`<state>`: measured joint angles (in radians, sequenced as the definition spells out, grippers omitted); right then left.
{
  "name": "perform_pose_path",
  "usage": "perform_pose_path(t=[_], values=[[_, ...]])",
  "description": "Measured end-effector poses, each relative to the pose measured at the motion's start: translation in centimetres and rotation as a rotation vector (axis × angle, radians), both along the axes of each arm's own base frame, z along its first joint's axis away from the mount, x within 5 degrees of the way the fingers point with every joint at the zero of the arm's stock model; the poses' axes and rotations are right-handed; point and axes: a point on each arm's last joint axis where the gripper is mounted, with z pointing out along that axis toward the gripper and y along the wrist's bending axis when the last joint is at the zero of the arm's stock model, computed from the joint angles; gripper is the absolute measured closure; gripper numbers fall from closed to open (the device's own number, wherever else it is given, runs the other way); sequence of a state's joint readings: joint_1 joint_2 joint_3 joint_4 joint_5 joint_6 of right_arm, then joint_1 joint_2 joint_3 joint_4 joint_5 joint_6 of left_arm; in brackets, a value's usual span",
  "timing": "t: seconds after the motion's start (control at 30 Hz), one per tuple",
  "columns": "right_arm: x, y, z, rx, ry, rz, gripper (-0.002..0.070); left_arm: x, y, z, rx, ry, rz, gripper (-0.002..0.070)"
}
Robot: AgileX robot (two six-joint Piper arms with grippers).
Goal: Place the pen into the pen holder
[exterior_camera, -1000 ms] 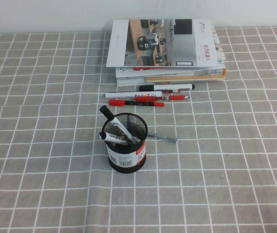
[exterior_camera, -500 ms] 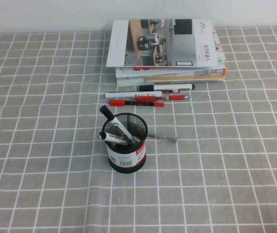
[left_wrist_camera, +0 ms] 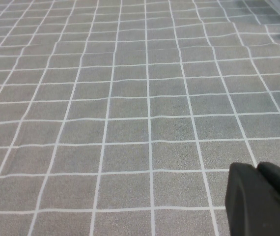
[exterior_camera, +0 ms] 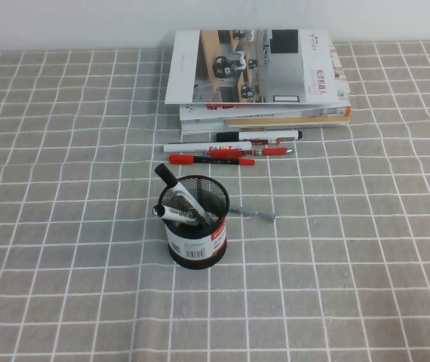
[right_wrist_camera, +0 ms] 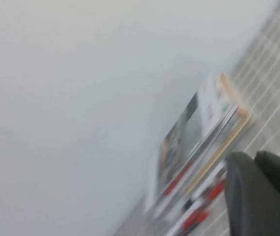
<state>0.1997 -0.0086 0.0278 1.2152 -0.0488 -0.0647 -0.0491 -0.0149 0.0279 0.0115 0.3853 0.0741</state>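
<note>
The slim grey pen [exterior_camera: 251, 215] lies flat on the checked cloth, just right of the pen holder. The pen holder [exterior_camera: 197, 240] is a black mesh cup with a white-and-red label; it stands upright and holds two black-capped markers [exterior_camera: 179, 197]. Neither gripper shows in the high view. My left gripper [left_wrist_camera: 258, 169] shows in the left wrist view, shut and empty over bare cloth. My right gripper [right_wrist_camera: 254, 157] shows in the blurred right wrist view, shut and empty, aimed toward the books and red pens.
A stack of books [exterior_camera: 256, 79] lies at the back against the wall. In front of it lie two white markers [exterior_camera: 259, 136] and two red pens [exterior_camera: 211, 159]. Grey checked cloth [exterior_camera: 366, 264] covers the table.
</note>
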Motion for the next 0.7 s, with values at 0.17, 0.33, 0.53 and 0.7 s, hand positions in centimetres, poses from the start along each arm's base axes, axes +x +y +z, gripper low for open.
perform_pose_path(t=[0.17, 0.33, 0.53, 0.7], values=[[0.1, -0.5, 0.1, -0.158, -0.031, -0.073, 0.0688, 0.0, 0.0, 0.0, 0.0, 0.0, 0.0, 0.0678], [0.1, -0.9, 0.0, -0.02, 0.003, -0.098, 0.0688, 0.0, 0.0, 0.0, 0.0, 0.0, 0.0, 0.0678], [0.1, -1.8, -0.1, 0.041, 0.014, -0.192, 0.0688, 0.0, 0.0, 0.0, 0.0, 0.0, 0.0, 0.0678], [0.1, -0.9, 0.1, -0.2, -0.025, -0.114, 0.0688, 0.0, 0.0, 0.0, 0.0, 0.0, 0.0, 0.0678]])
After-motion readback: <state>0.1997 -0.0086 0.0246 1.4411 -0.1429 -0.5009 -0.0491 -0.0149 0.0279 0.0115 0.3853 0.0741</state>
